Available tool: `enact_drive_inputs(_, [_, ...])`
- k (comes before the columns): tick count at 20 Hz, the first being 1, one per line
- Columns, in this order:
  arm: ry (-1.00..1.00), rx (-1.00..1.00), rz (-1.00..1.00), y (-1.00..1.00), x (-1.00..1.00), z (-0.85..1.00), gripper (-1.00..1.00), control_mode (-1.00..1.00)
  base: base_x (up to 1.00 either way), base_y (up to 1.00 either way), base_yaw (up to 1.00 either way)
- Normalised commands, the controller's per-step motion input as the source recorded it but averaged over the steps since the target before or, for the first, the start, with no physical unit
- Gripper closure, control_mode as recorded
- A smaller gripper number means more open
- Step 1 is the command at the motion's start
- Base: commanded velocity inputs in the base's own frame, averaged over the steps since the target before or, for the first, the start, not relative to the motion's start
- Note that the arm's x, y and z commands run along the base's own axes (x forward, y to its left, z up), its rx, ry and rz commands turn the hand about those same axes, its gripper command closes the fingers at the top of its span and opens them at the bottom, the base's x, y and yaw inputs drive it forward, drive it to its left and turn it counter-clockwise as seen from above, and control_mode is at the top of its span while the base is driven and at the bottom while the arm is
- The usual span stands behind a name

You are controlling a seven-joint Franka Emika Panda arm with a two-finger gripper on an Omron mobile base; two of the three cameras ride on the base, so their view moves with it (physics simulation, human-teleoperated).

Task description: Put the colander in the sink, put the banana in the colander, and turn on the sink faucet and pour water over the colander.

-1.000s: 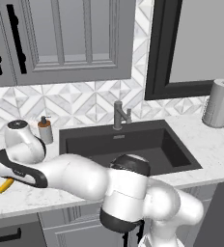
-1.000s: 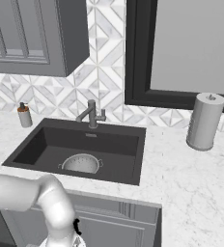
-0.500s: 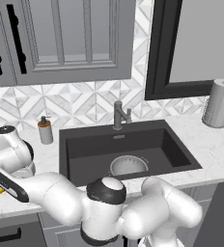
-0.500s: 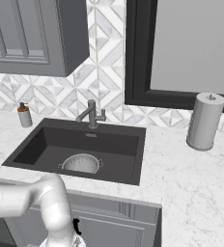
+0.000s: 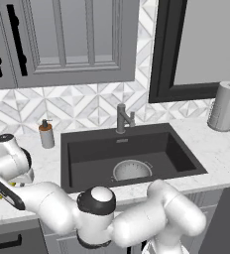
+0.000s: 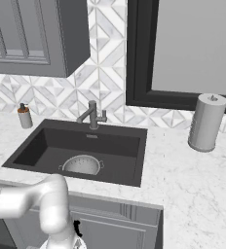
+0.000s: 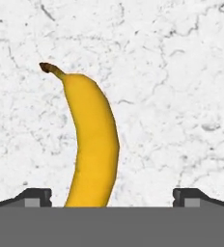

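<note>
— Two dark fingertips [image 7: 34, 197] at the near edge, set wide apart, gripper [image 7: 112, 198] gaping over white marbled counter [image 7: 172, 96]. Between them?

— Banana [image 7: 92, 144], smooth yellow, curved, dark stem tip pointing away. Lying flat on the stone between the spread jaws, not touched by either. Bare counter on both flanks.

— From the left base view?

— Glimpsed as a sliver of yellow beneath the white arm, on the counter left of the sink [image 5: 82, 151]. Well apart from the basin's left rim.

— Farther in?

— Matte black rectangular basin, sharp-edged, sunk in speckled white stone. Colander [image 5: 132, 170] on its floor, round, silver-grey, pitted with small holes, side handles showing in the right base view. Open floor around it on all sides.

— Behind that?

— Sink faucet [image 5: 122, 118], short grey upright post with small side lever, at the back rim, centred. Soap dispenser [image 5: 46, 134] near the back left corner. Paper towel roll [image 5: 224, 106] upright, well off to the right. Then diamond-patterned tile, grey panelled cabinets, dark-framed window.
</note>
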Motion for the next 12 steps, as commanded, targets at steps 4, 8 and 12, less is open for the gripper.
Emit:
enact_drive_inputs(4, [0.02,0.0,0.0,0.38,0.4,-0.21,-1.0,-1.0,0.0,0.0,0.0])
enact_drive_inputs(8, [0.05,-0.03,0.0,0.34,0.19,-0.3,-1.0,-1.0,0.0,0.0,0.0])
enact_drive_inputs(12, [0.08,-0.1,0.0,0.23,0.03,-0.38,-1.0,-1.0,0.0,0.0,0.0])
